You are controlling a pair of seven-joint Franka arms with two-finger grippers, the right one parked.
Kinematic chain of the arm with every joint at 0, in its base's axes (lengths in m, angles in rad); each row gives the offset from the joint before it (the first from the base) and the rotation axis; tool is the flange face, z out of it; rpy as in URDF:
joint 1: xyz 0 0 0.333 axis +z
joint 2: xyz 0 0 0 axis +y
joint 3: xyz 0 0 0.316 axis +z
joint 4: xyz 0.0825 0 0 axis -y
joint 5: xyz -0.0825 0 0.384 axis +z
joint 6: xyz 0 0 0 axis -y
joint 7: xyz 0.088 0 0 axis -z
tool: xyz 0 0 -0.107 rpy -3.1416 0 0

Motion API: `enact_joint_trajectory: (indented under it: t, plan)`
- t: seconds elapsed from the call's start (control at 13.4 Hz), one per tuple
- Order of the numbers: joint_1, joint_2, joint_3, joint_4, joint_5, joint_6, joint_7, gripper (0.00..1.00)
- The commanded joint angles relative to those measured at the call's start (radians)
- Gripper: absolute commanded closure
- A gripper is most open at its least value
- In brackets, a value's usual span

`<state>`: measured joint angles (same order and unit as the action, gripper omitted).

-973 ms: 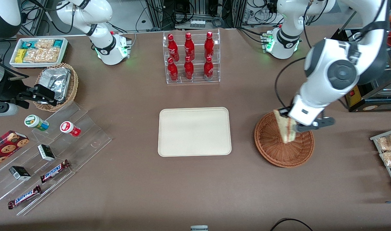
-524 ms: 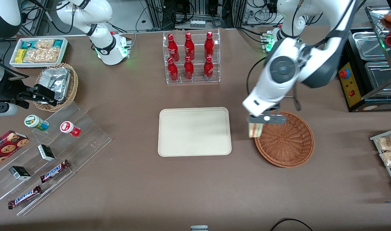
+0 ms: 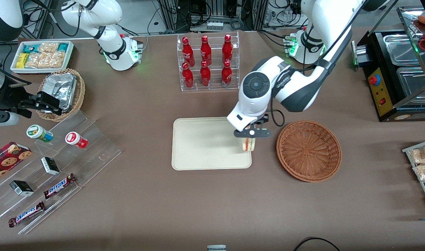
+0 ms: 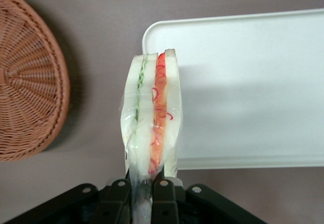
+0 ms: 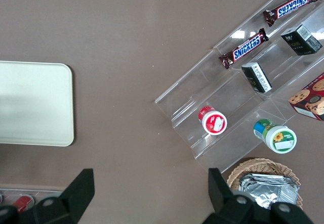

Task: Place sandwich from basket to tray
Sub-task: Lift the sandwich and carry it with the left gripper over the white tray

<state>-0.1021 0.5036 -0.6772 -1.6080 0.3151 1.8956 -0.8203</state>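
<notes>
My left gripper (image 3: 251, 134) is shut on the sandwich (image 3: 248, 144), a plastic-wrapped wedge of white bread with a red-orange and green filling. It hangs in the air over the edge of the cream-white tray (image 3: 205, 143) that faces the basket. In the left wrist view the sandwich (image 4: 152, 117) sticks out from my gripper (image 4: 143, 187), partly over the tray's corner (image 4: 243, 82) and partly over the brown table. The reddish-brown wicker basket (image 3: 309, 150) stands empty beside the tray, toward the working arm's end; its rim (image 4: 28, 87) shows in the wrist view too.
A clear rack of red bottles (image 3: 207, 62) stands farther from the front camera than the tray. Toward the parked arm's end are a tan basket of foil packets (image 3: 63, 92), a white snack bin (image 3: 43, 55) and an acrylic step stand with snacks (image 3: 55, 167). Bagged snacks (image 3: 423, 164) lie at the working arm's end.
My gripper carried the sandwich down from above the basket and sideways across the gap to the tray's edge. The basket is left empty.
</notes>
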Motion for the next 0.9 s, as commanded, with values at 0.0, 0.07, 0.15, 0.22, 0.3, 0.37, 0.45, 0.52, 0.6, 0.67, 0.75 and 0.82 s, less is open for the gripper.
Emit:
enact_joint_trajectory:
  t: [0.0,0.07,0.15,0.22,0.3,0.37,0.45,0.52,0.6,0.67,0.75,0.82]
  plan:
    - [-0.028,0.087,-0.025,0.059,0.070,0.048,-0.085,1.00]
    - [-0.034,0.104,-0.025,0.059,0.081,0.068,-0.085,1.00]
    - [-0.042,0.114,-0.025,0.057,0.094,0.086,-0.091,1.00]
    - [-0.054,0.119,-0.025,0.057,0.110,0.100,-0.109,1.00]
    - [-0.062,0.127,-0.024,0.059,0.120,0.105,-0.115,1.00]
    - [-0.065,0.133,-0.024,0.060,0.121,0.106,-0.117,1.00]
    - [-0.074,0.139,-0.019,0.062,0.122,0.118,-0.118,1.00]
    - [-0.077,0.141,-0.016,0.060,0.124,0.135,-0.135,1.00]
    - [-0.079,0.150,-0.015,0.060,0.136,0.158,-0.161,1.00]
    - [-0.083,0.163,-0.015,0.060,0.163,0.172,-0.186,1.00]
    - [-0.085,0.177,-0.015,0.062,0.186,0.175,-0.209,1.00]
    - [-0.085,0.180,-0.015,0.062,0.199,0.180,-0.217,1.00]
